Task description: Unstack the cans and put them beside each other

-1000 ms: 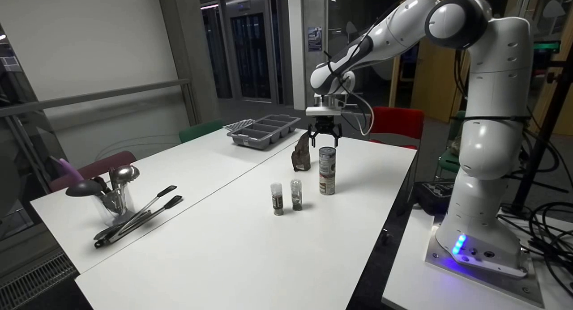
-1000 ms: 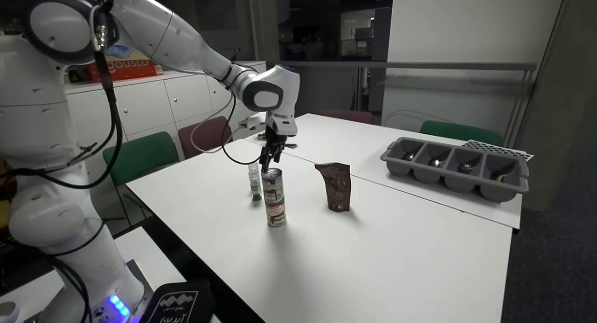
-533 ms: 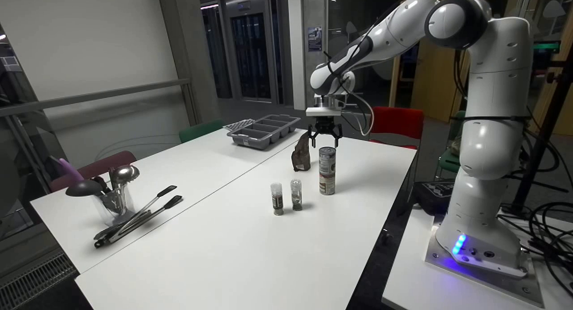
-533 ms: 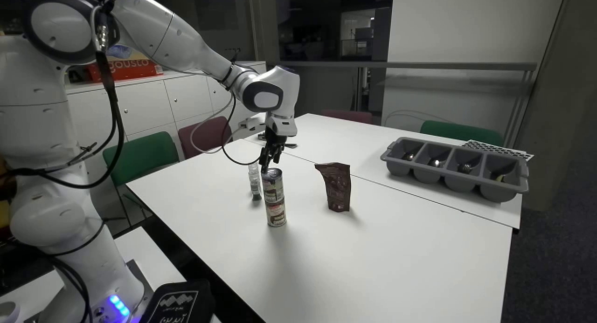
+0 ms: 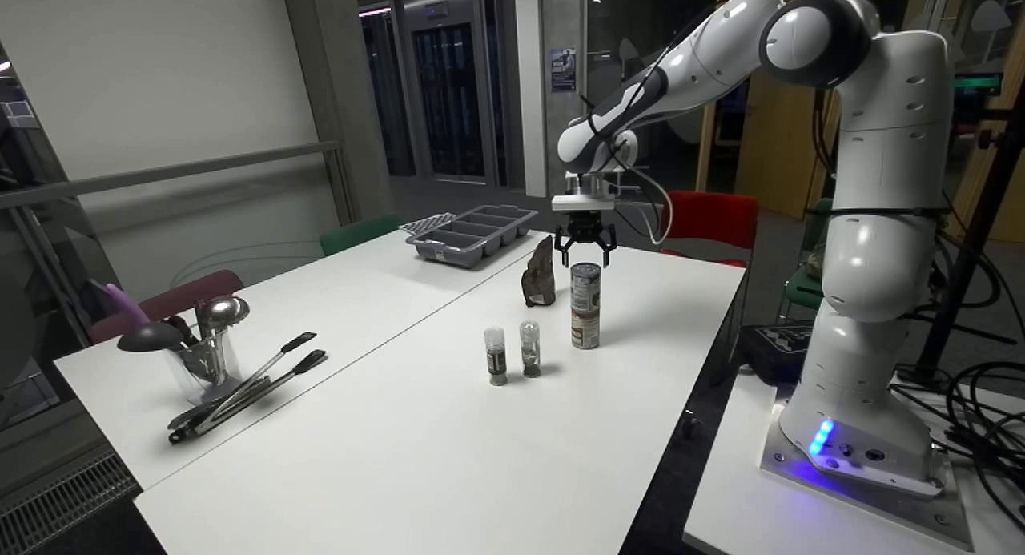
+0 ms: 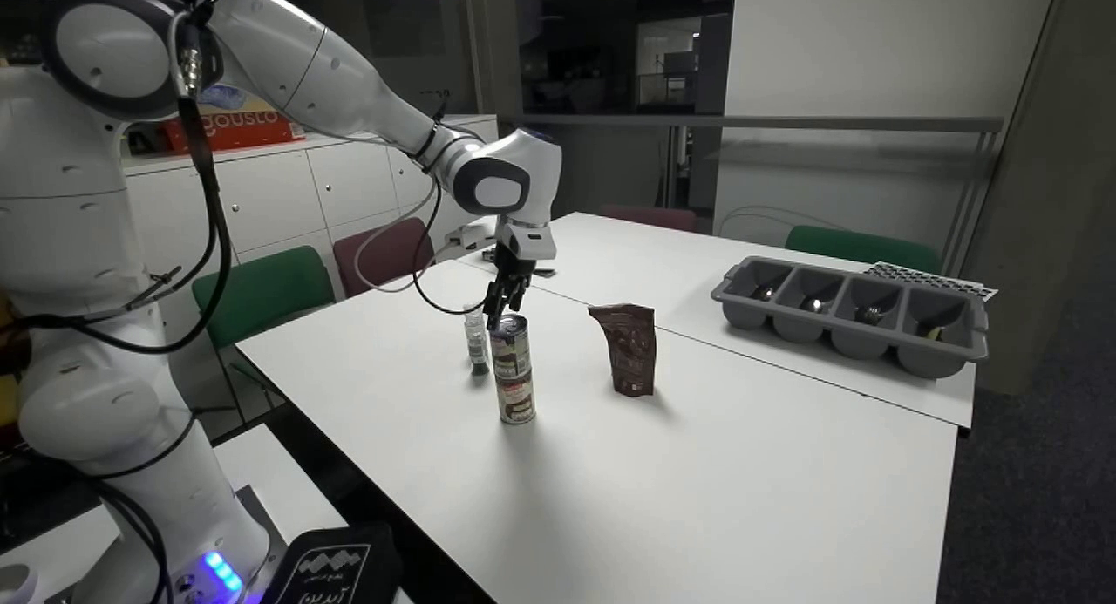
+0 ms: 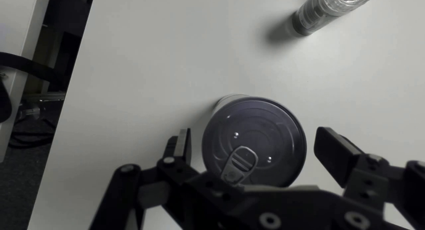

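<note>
At the top of the upper can [image 5: 585, 287], the hand [image 5: 586, 262] hangs with its fingers [image 7: 335, 153] spread wide; the wrist view shows one on either side of the can's lid, a gap showing between each and the rim. Directly beneath, the lower can [image 6: 516, 399] stands upright on the white worktop [image 5: 448, 459], the two cans making one stack. Near them are two small clear containers [image 5: 496, 359], upright and just beside each other, and a dark brown pouch [image 6: 633, 351], apart from the cans. Farther off sits a grey tray [image 6: 854, 344] with four compartments
</note>
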